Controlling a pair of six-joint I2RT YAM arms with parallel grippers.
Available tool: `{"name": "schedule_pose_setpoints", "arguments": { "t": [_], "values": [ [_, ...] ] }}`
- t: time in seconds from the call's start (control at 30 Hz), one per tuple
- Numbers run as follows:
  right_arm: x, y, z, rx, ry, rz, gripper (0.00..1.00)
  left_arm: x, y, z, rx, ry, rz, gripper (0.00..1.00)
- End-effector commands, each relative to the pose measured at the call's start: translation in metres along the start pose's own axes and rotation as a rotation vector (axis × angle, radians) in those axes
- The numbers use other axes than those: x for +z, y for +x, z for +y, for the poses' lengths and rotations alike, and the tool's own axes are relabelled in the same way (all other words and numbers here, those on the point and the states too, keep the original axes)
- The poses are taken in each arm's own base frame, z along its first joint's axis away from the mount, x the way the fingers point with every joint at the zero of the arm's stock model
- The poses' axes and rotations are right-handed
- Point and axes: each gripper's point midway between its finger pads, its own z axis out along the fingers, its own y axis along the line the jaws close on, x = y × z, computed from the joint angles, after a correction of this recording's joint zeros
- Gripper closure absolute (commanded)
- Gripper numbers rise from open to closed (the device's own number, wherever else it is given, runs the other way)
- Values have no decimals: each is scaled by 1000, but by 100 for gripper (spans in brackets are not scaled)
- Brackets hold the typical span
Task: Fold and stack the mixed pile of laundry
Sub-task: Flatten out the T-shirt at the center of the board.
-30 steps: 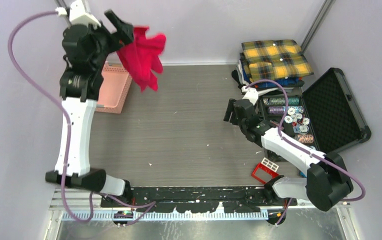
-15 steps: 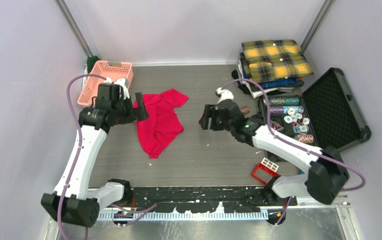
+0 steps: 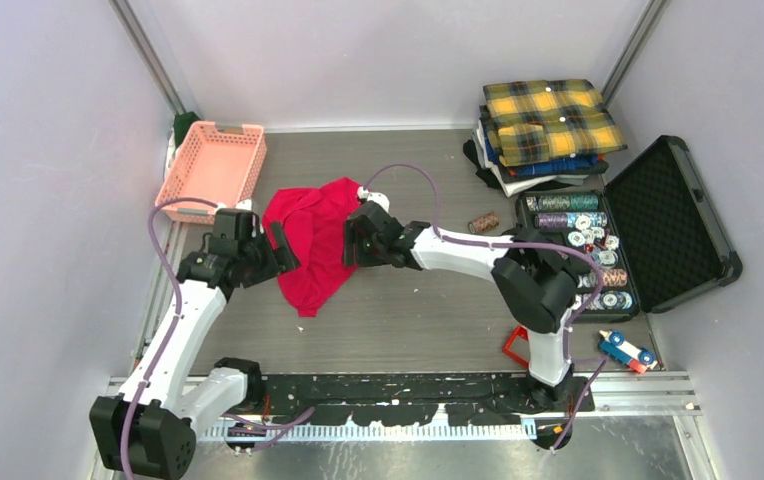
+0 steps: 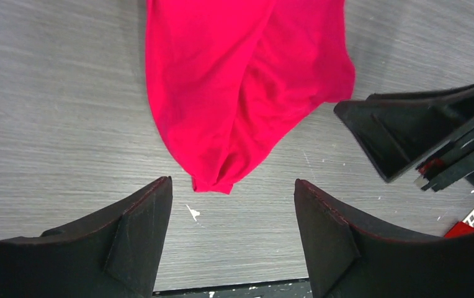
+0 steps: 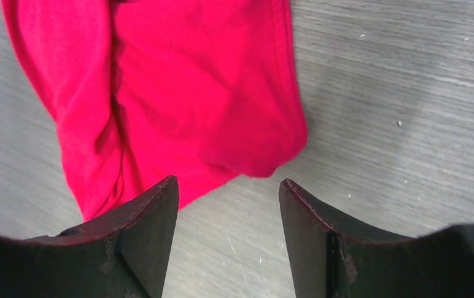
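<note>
On the grey wood-grain table (image 3: 408, 300) the red T-shirt (image 3: 310, 235) lies crumpled left of centre, between both arms. The left gripper (image 4: 231, 214) and right gripper (image 5: 228, 205) hover at its edges, jaws spread and empty. Flattening it well likely means pinching one layer at opposite hems and drawing apart. The yellow plaid shirt (image 3: 553, 118) sits folded, far right.

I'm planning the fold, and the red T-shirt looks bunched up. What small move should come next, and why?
Probably lower the left end effector and right end effector onto the nearest edges of the red T-shirt and pinch, ready to pull it flat: it lies wrinkled and doubled over, and both hang open, holding nothing.
</note>
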Motion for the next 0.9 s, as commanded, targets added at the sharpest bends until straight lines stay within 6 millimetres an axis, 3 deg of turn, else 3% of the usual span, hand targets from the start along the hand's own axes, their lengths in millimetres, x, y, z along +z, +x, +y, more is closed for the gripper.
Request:
{"name": "schedule_pose_setpoints", "arguments": {
  "t": [0.0,0.07,0.2,0.37,0.43,0.53,0.63,0.7,0.77,0.8,0.87],
  "values": [
    [12,-17,2,47,40,-32,35,11,-5,-3,-82,27,-93,24],
    [19,-13,-4,63,56,-22,37,20,3,5,-96,-5,-80,16],
    [36,-4,-14,100,78,-3,44,49,29,18,-211,-4,-85,13],
    [49,1,-13,111,53,7,54,68,14,41,-231,-75,-246,18],
    [54,1,-14,113,45,9,67,75,11,45,-247,-91,-262,19],
    [53,-2,-21,129,46,9,94,87,13,47,-279,-107,-255,26],
    [41,-13,-31,158,53,-13,99,97,9,48,-282,-104,-275,39],
    [27,-25,-38,169,64,-34,99,102,6,42,-281,-66,-289,61],
    [11,-38,-46,164,88,-59,99,105,-3,30,-268,-3,-315,94],
    [2,-45,-51,155,104,-72,99,105,-8,25,-259,19,-323,99],
    [-16,-60,-59,149,138,-100,99,98,-18,19,-243,34,-343,100]
  ]
}}
